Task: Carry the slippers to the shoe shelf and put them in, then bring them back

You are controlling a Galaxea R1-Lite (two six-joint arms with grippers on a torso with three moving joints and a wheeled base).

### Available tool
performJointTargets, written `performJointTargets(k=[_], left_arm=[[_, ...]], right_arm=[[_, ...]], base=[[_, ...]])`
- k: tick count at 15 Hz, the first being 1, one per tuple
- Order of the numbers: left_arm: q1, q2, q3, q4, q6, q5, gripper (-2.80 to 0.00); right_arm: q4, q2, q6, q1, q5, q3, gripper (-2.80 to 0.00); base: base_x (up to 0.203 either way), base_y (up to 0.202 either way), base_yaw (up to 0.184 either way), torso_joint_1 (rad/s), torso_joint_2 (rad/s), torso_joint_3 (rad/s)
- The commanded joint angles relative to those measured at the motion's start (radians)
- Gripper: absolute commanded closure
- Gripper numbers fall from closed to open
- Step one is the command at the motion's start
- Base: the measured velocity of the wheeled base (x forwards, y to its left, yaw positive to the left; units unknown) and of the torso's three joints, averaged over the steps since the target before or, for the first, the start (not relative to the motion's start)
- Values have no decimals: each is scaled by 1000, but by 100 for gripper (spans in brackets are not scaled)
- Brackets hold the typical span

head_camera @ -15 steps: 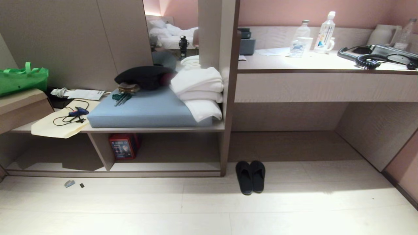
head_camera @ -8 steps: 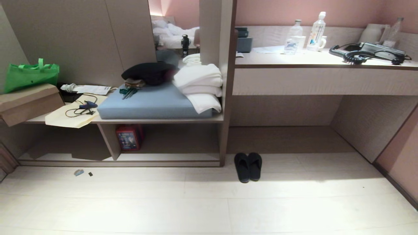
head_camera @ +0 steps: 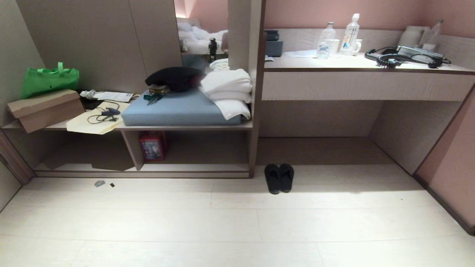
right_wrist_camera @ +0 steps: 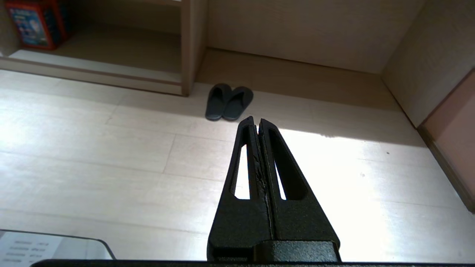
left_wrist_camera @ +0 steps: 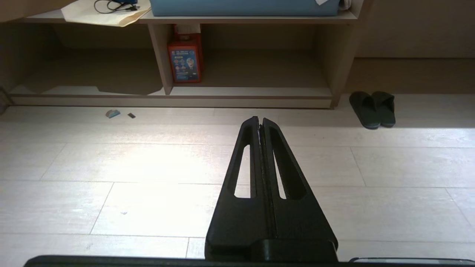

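Together, the slippers [head_camera: 279,178] lay side by side on the floor [head_camera: 237,222] — just outside the shoe shelf [head_camera: 193,167], beside its end panel — while the left gripper [left_wrist_camera: 259,120] and right gripper [right_wrist_camera: 256,120] hung above the floor, well short, jaws closed and empty.

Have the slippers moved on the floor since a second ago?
No. The slippers sit just right of the shelf's end post, as before. The whole scene shifted together, so the camera pulled back, not the slippers.

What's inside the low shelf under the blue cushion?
Inside the shoe shelf stands only a red box beside the divider. The slippers sit outside on the floor. Deep corners are shadowed.
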Motion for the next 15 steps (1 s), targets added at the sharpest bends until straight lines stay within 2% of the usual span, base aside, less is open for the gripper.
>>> performJointTargets(k=[1,6,13,15], left_arm=[[0,1,8,-1,0,0,0],[1,1,8,-1,1,0,0],[0,1,8,-1,-2,0,0],[0,1,8,-1,-1,0,0]], right_arm=[[0,2,-1,0,0,0,0],[0,2,-1,0,1,0,0],[0,2,-1,0,-1,0,0],[0,2,0,0,1,0,0]], base=[[-198,0,2,3,2,2],[-183,0,0,0,2,3],[-9,0,0,-1,0,1],[2,104,-2,2,2,2]])
